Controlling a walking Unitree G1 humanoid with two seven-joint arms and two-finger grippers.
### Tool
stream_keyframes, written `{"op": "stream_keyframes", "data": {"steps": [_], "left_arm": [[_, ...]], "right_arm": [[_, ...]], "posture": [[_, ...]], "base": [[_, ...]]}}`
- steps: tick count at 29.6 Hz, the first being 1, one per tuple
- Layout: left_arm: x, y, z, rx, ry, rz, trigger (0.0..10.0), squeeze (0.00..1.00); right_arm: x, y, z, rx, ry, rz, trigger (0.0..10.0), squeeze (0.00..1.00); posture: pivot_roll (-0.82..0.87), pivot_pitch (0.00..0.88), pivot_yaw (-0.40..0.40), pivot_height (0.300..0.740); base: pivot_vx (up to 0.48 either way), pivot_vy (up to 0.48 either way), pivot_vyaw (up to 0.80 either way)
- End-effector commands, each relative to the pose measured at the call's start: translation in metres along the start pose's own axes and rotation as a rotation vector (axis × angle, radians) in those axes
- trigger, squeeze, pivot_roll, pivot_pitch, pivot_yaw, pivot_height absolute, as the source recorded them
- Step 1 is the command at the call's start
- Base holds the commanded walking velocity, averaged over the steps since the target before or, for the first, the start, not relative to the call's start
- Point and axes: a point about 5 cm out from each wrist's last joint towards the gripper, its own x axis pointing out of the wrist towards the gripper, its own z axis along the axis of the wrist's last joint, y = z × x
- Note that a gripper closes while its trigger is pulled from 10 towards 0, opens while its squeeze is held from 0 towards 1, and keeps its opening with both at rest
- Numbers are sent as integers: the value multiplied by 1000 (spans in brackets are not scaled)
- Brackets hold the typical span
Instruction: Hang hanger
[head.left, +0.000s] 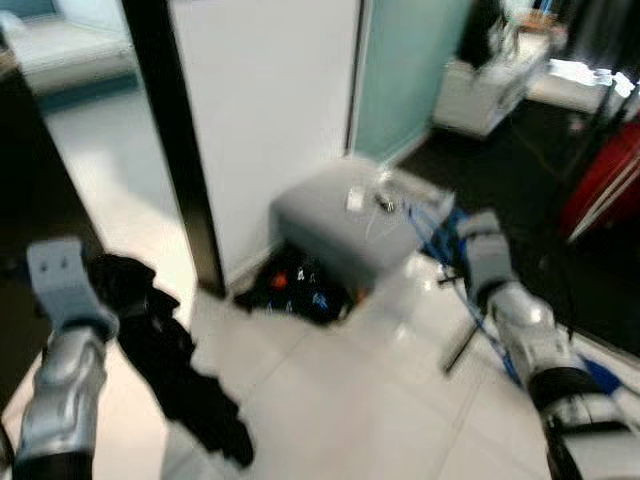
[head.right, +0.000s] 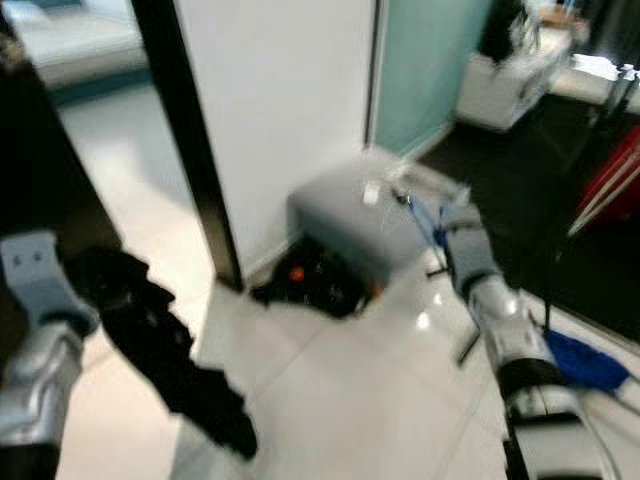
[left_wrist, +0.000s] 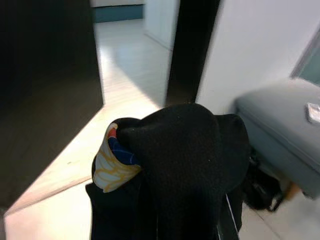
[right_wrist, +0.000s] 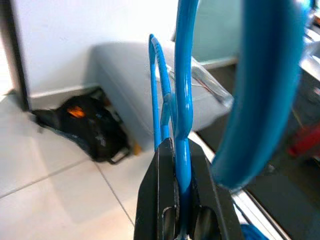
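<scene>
One blue hanger (right_wrist: 182, 100) pinched in right gripper (right_wrist: 181, 220); one black garment (left_wrist: 175, 170) hides left gripper's (head.left: 100, 275) fingers, state unclear. Grey ottoman (head.left: 345, 225), black bag (head.left: 300, 285) ahead.

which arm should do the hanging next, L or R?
Right, probably. The right gripper is clamped on the blue hanger, while the left gripper is wrapped in the black garment.

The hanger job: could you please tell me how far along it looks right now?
Done: the right gripper is shut on the blue hanger, and the left gripper holds a black garment, which hangs from it toward the floor. In hand: both are carried over the white tiled floor, near a grey ottoman. Left: the hanging itself; I cannot make out a rail.
</scene>
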Motion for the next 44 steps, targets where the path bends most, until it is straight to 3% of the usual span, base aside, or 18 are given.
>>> {"op": "stream_keyframes", "data": {"steps": [1, 3, 13, 20, 23, 25, 26, 27, 28, 31, 33, 34, 35, 37, 38, 41, 44], "left_arm": [[4, -3, 2, -20, -5, -16, 10000, 0], [8, -13, 3, 16, -7, -57, 10000, 0], [12, -21, 4, 69, -10, -93, 10000, 0], [-2, -17, 1, 59, 6, -112, 10000, 0], [-19, -16, -4, 6, 46, -142, 10000, 0], [-42, -23, -9, 2, 75, -216, 10000, 0], [-42, -23, -9, 2, 75, -216, 10000, 0], [-56, -28, -13, -31, 96, -251, 10000, 0], [-56, -28, -13, -31, 96, -251, 10000, 0], [-69, -28, -20, -148, 159, -227, 10000, 0], [-69, -28, -20, -148, 159, -227, 10000, 0], [-80, -33, -21, -138, 171, -253, 10000, 0], [-80, -33, -21, -138, 171, -253, 10000, 0], [-95, -44, -18, -106, 158, -318, 10000, 0], [-95, -44, -18, -106, 158, -318, 10000, 0], [-77, -44, -11, -160, 103, -321, 10000, 0], [-73, -46, -10, -172, 102, -338, 10000, 0]], "right_arm": [[-2, -1, -5, 8, 10, -3, 10000, 0], [-2, -1, -6, 7, 5, -4, 10000, 0], [-2, -2, -7, 10, 4, 1, 10000, 0], [-8, 6, -10, -16, -8, 69, 10000, 0], [-18, 8, -15, 44, -13, 97, 10000, 0], [-33, 16, -19, 89, -30, 148, 10000, 0], [-33, 16, -19, 89, -30, 148, 10000, 0], [-49, 30, -18, 141, -52, 204, 10000, 0], [-49, 30, -18, 141, -52, 204, 10000, 0], [-71, 57, -13, 217, -85, 299, 10000, 0], [-71, 57, -13, 217, -85, 299, 10000, 0], [-81, 65, -12, 232, -97, 319, 10000, 0], [-81, 65, -12, 232, -97, 319, 10000, 0], [-85, 66, -8, 239, -123, 301, 10000, 0], [-85, 66, -8, 239, -123, 301, 10000, 0], [-77, 61, -4, 289, -126, 290, 10000, 0], [-76, 63, -2, 293, -125, 315, 10000, 0]], "posture": [[-26, 59, -9, 740], [-28, 65, -3, 740], [-26, 69, -4, 740], [-22, 67, -9, 740], [-16, 75, -18, 740], [-6, 84, -25, 740], [-6, 84, -25, 740], [-8, 89, -23, 740], [-8, 89, -23, 740], [-28, 90, -14, 740], [-28, 90, -14, 740], [-28, 97, -15, 740], [-28, 97, -15, 740], [-20, 110, -16, 740], [-20, 110, -16, 740], [-7, 116, -25, 740], [-5, 112, -31, 740]], "base": [[0, 0, 731], [0, 0, 734], [0, 0, 731], [0, 0, 728], [0, 0, 731], [0, 0, 731], [0, 0, 731], [0, 0, 731], [0, 0, 731], [0, 0, 731], [0, 0, 731], [0, 0, 731], [0, 0, 731], [0, 0, 731], [0, 0, 731], [0, 0, 712], [0, 0, 698]]}}
